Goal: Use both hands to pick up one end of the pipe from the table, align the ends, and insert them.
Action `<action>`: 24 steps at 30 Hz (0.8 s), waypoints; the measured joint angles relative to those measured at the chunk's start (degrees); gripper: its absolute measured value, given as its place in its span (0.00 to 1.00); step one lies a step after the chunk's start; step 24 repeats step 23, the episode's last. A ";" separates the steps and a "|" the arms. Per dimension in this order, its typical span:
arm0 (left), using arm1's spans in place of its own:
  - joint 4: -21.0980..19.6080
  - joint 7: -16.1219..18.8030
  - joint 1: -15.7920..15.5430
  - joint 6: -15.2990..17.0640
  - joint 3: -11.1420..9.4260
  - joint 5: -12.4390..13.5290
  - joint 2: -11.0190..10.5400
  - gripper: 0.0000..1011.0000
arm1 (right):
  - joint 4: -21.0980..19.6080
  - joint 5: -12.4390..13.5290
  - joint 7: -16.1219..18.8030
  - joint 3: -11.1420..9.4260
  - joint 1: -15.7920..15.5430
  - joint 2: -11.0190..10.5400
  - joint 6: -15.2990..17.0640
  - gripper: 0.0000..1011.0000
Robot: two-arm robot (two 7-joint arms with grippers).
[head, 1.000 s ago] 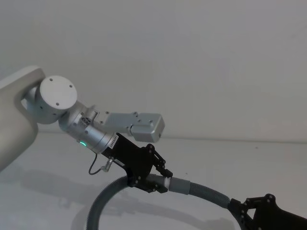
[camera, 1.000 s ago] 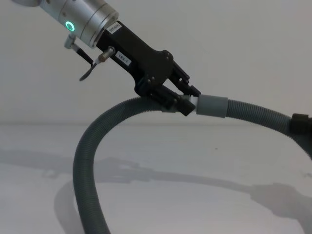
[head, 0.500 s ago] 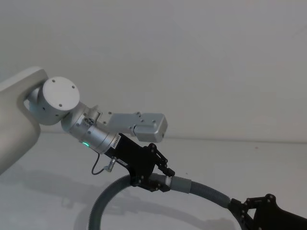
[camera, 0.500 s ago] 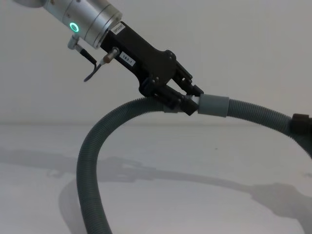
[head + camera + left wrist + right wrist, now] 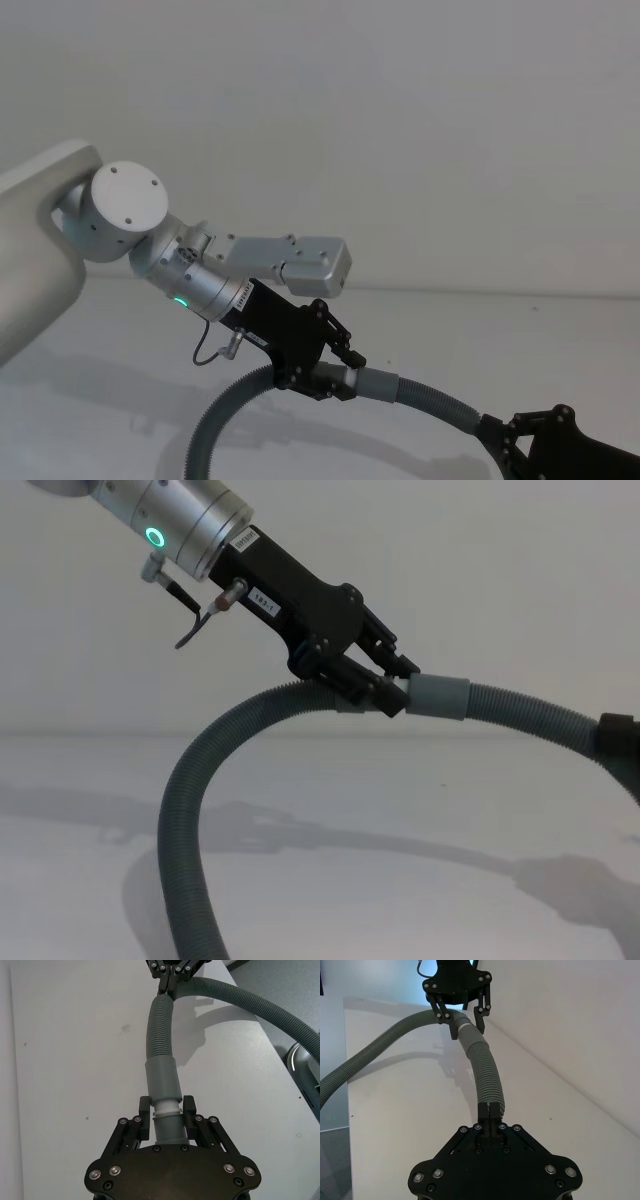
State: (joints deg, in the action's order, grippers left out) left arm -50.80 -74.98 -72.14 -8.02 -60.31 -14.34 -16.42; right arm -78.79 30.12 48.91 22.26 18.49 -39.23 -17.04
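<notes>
A plain pale wall behind — a white table below.

The pipe looks like ribbed dark grey plastic, matt; its cuff is smooth grey plastic, with a white spigot beside it. The left pincer is matt black with small bright screws, its wrist brushed silver metal. The surface is matt white.

Left hand left of cuff — pipe loops above table.

Black hand, silver green-ringed wrist
</notes>
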 joint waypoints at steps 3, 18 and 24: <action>-0.01 0.04 0.01 0.03 0.00 0.02 0.01 0.36 | 0.00 -0.01 -0.01 0.00 0.00 0.00 0.00 0.00; 0.00 0.15 0.01 0.06 0.01 0.02 0.03 0.36 | 0.01 -0.02 -0.01 0.00 0.00 0.00 0.00 0.00; 0.00 0.17 0.01 0.06 0.00 0.02 0.03 0.36 | 0.01 -0.01 -0.02 0.00 0.00 0.00 0.00 0.00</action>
